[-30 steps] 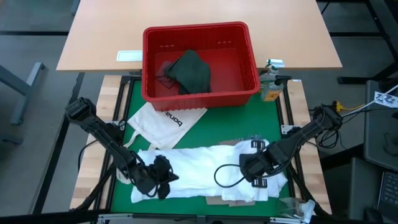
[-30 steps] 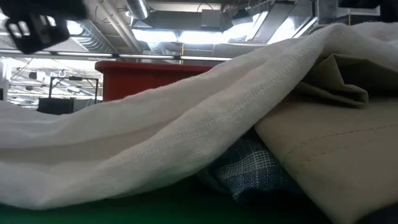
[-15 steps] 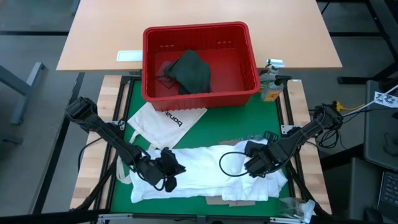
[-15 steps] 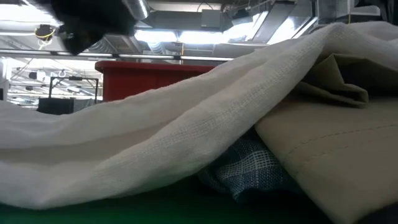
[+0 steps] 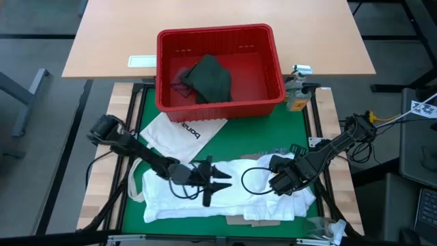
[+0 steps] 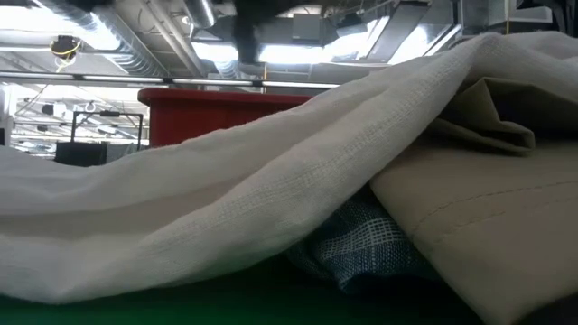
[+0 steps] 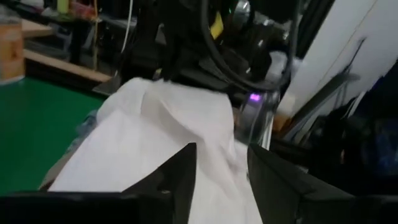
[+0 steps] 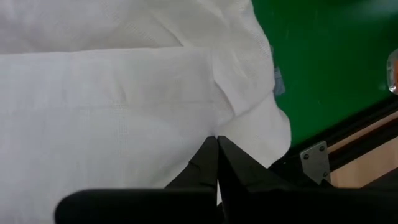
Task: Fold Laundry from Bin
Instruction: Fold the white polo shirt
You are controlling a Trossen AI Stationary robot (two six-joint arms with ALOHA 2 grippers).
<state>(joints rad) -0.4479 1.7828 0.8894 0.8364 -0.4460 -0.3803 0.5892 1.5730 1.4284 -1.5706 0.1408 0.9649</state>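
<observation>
The red bin stands at the table's far side with a dark green-grey top lying in it. A large white shirt is spread along the table's near side, over a tan garment and a blue checked cloth. My left gripper hovers open over the shirt's middle, level and pointing toward the table's right; white cloth shows past its fingers. My right gripper points down, shut on the shirt's right end. My right gripper comes from above, pointing down, and its shut fingertips meet a small pucker of the white shirt near its right-hand edge. One layer or several, I cannot tell. The cloth there is held up off the pile beneath.
A white tote bag with black lettering lies between the bin and the shirt, to the left. A yellow bottle stands at the bin's right corner. Bare green mat lies in front of the bin.
My left gripper has travelled from the shirt's left end toward the table's right, tipped from slanting down to level, and opened, letting go of the cloth. My right gripper has rolled a little and stayed on the shirt's right end.
</observation>
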